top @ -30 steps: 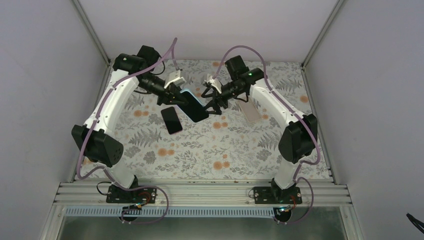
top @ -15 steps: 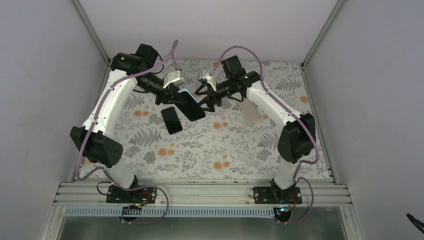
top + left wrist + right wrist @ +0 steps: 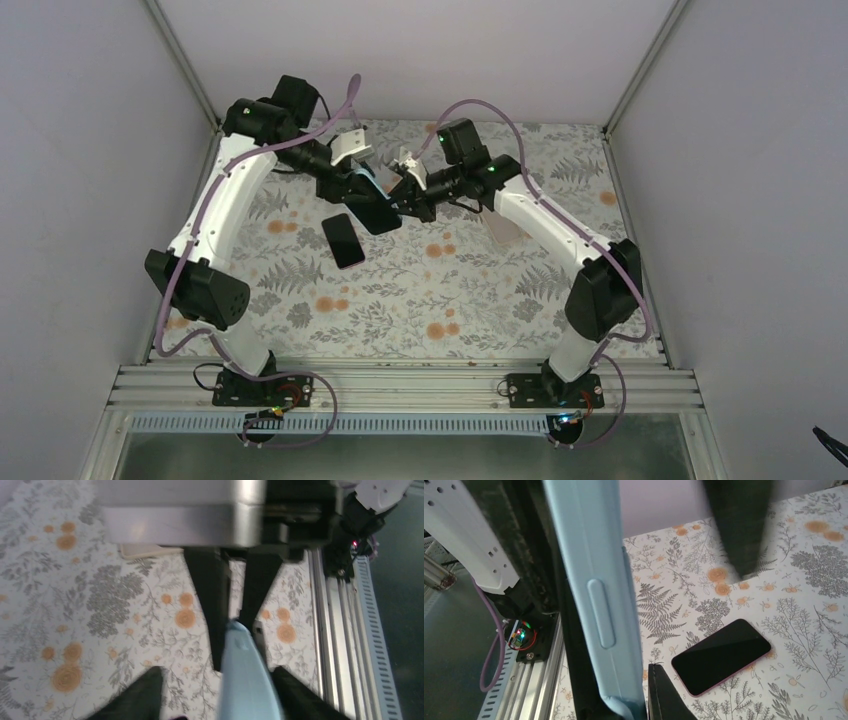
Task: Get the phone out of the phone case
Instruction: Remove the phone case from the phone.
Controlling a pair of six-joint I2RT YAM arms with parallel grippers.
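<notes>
Right pincer (image 3: 402, 202) is clamped on one end of the blue case (image 3: 594, 580), phone (image 3: 380, 215) inside, aloft just beyond the pink phone (image 3: 343, 240) on the table (image 3: 450, 300). Left pincer (image 3: 355, 190) straddles the other end, fingers apart. The long axis spans both.

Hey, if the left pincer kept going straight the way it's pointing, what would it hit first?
Probably the blue-cased phone sitting between its jaws; just beyond that, the right pincer gripping the far end. Depth is unclear.
</notes>
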